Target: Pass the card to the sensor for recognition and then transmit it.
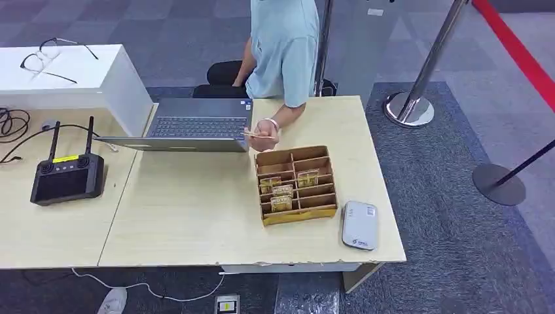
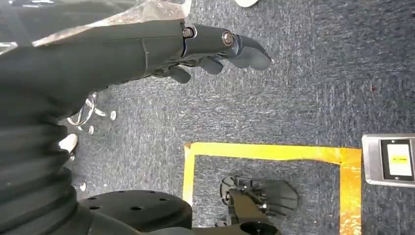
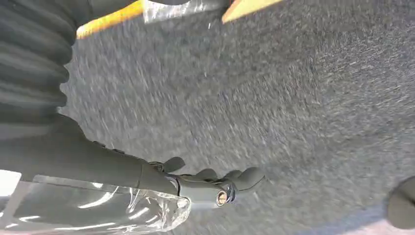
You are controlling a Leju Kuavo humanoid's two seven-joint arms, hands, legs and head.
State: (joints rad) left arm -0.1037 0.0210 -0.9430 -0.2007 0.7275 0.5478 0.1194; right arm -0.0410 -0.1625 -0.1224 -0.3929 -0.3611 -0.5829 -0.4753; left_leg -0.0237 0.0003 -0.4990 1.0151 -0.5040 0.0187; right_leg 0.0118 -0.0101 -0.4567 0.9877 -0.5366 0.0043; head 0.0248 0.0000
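Grey carpet floor, light wooden table. Far left on it a black remote controller with two antennas, then an open laptop. A seated person's hand holds a card at the laptop's right edge, just behind the wooden divided box, which holds more cards. White card reader lies just right of the box. Left hand hangs over the carpet, fingers loosely extended, empty. Right hand likewise over carpet, fingers apart, holding nothing.
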